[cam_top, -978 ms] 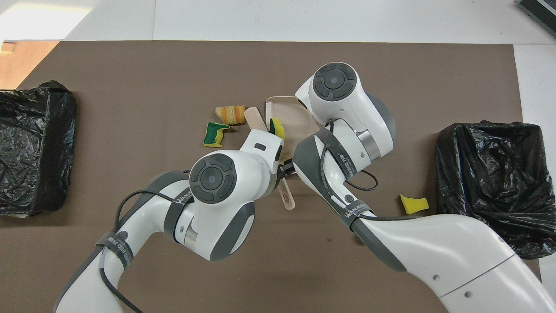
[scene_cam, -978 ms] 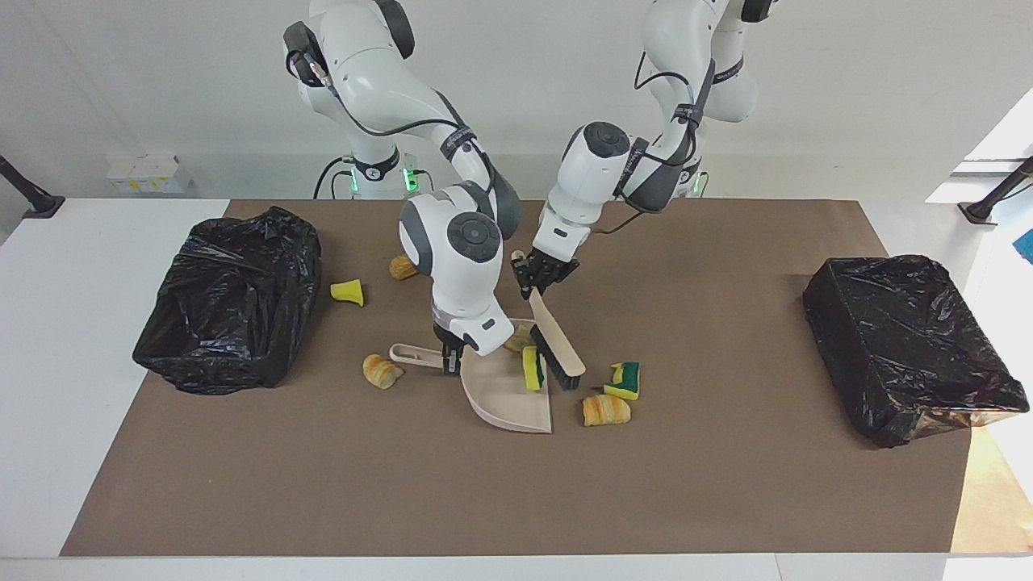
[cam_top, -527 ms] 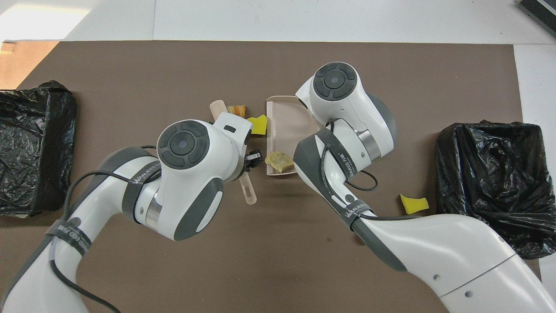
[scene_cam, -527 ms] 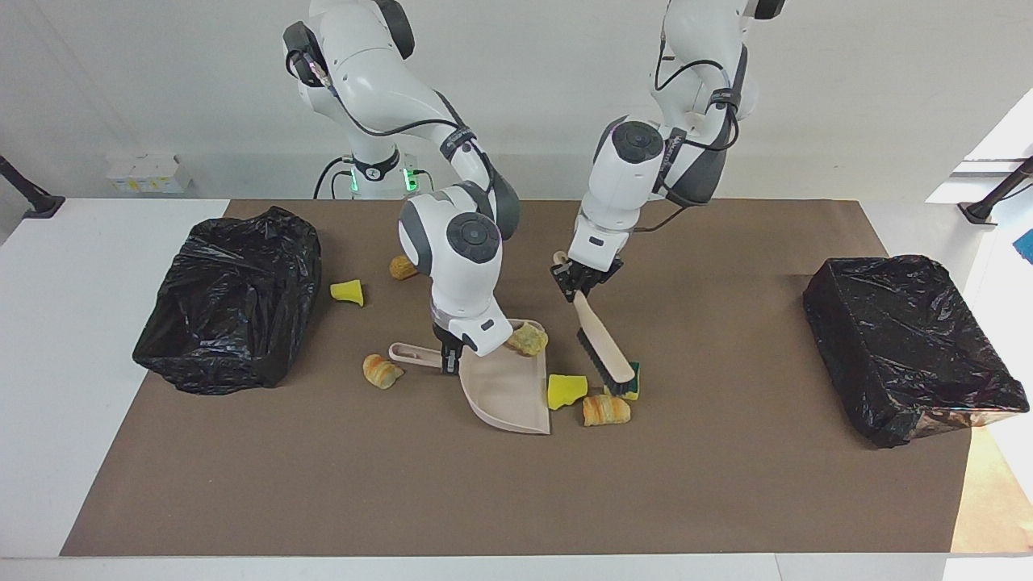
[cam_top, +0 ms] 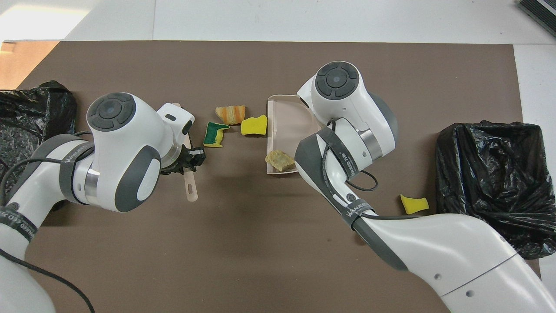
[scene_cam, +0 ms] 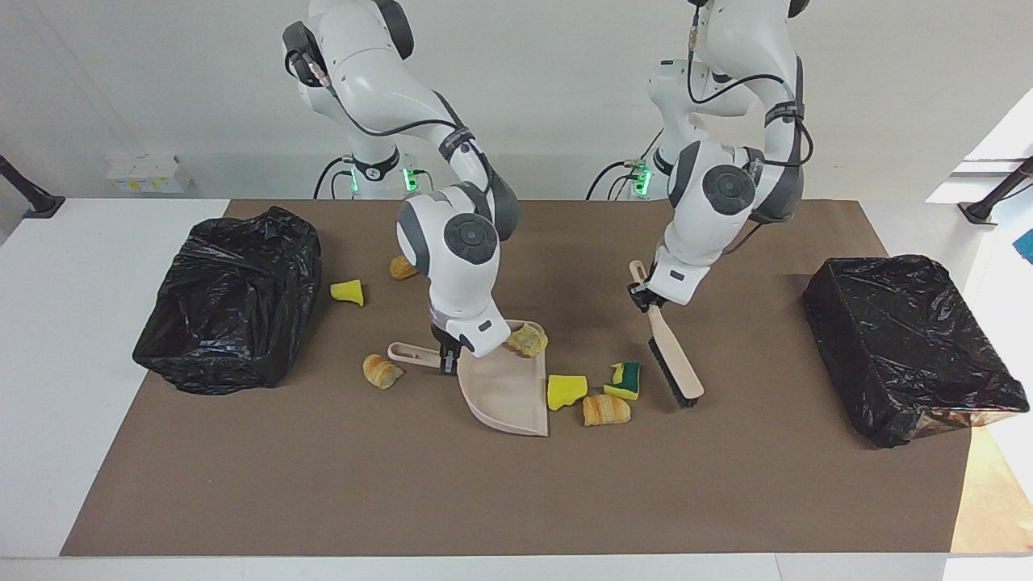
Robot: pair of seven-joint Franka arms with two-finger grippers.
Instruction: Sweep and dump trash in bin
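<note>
The left end effector has carried the brush away from the dustpan toward the left arm's end of the worktop; a second ago its bristles stood at the pan's mouth against a yellow sponge chunk. That chunk now lies on the brown mat just outside the pan's open edge. The right end effector has kept its place on the dustpan.

One yellowish scrap sits inside the pan, at the corner of its open edge nearer the robots. Two black-lined bins stand at the two ends of the worktop: one at the right arm's end, one at the left arm's; nothing shows inside either.

The left end effector is clamped on the brush's handle, the bristle end tilted down to the mat beside the yellow-and-green sponge. The right end effector is clamped on the dustpan's handle.

A croissant piece lies just beside both sponges. Another croissant piece lies by the handle; a yellow wedge and a tan stub lie nearer the robots.
</note>
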